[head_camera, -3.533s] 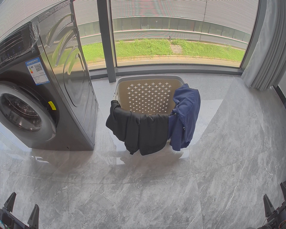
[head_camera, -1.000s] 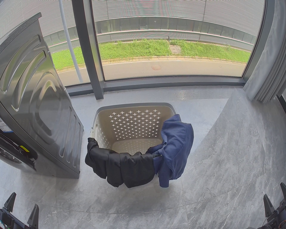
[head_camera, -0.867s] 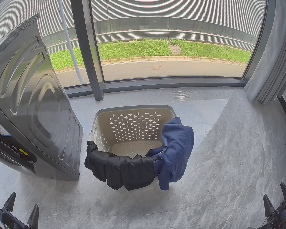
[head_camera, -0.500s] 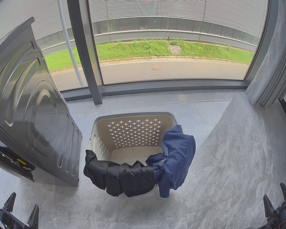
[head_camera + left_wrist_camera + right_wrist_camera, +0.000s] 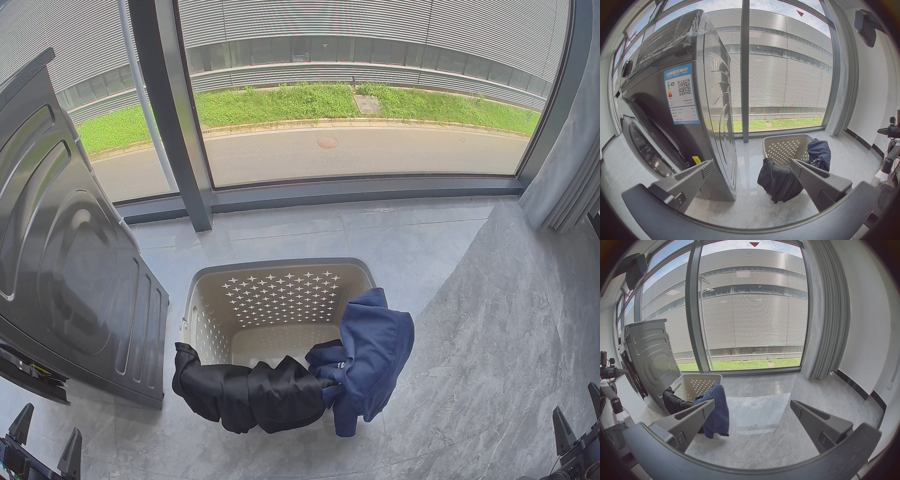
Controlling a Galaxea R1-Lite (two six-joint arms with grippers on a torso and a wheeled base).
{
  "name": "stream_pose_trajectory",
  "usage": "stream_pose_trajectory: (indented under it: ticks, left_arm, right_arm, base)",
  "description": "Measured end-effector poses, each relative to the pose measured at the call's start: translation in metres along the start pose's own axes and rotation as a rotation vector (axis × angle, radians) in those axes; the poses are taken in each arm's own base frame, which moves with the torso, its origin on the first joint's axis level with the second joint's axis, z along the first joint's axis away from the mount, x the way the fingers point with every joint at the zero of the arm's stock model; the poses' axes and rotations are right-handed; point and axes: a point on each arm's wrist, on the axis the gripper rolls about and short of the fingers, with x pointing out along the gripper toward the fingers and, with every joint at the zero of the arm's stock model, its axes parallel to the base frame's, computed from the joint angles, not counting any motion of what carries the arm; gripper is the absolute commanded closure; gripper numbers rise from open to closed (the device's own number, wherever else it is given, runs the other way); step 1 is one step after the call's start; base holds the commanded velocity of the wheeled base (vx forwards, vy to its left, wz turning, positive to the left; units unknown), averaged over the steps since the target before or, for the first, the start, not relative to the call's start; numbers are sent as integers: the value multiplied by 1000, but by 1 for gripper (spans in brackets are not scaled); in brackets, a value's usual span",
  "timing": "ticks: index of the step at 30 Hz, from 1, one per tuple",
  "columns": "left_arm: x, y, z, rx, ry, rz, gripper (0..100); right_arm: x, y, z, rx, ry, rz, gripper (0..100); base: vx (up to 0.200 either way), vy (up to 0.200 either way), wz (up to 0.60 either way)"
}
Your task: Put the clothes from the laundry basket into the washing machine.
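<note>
A beige laundry basket (image 5: 275, 294) with star-shaped holes stands on the floor ahead of me. A black garment (image 5: 250, 394) hangs over its near rim and a blue garment (image 5: 372, 350) over its near right corner. The grey washing machine (image 5: 69, 269) stands at the left; its round door (image 5: 647, 150) faces the left wrist view. My left gripper (image 5: 47, 434) is open at the bottom left, my right gripper (image 5: 578, 415) open at the bottom right. Both hang low, well short of the basket, with nothing between their fingers.
A full-height window with a dark upright post (image 5: 181, 125) runs behind the basket. A grey curtain (image 5: 569, 162) hangs at the right. Open grey marble floor (image 5: 494, 337) lies to the right of the basket and between it and me.
The whole head view has shifted: the basket and washer now sit lower and nearer, and the washer's front has slid out at the left. The camera moved; the clothes lie as before. Both grippers have moved along at the same height.
</note>
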Motion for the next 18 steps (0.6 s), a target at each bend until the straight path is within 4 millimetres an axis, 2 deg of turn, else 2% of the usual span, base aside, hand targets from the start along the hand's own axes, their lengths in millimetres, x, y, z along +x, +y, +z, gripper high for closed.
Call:
stream_pose_trajectory:
  ticks: [3,9,15,18]
  left_arm:
    - [0,0,0,0,0,0,0]
    - [0,0,0,1,0,0,0]
    - [0,0,0,1,0,0,0]
    - [0,0,0,1,0,0,0]
  right_arm:
    - [0,0,0,0,0,0,0]
    - [0,0,0,0,0,0,0]
    - [0,0,0,0,0,-1,0]
    - [0,0,0,0,0,0,0]
  base:
    - [200,0,0]
    - [0,0,0]
    - [200,0,0]
    - [0,0,0]
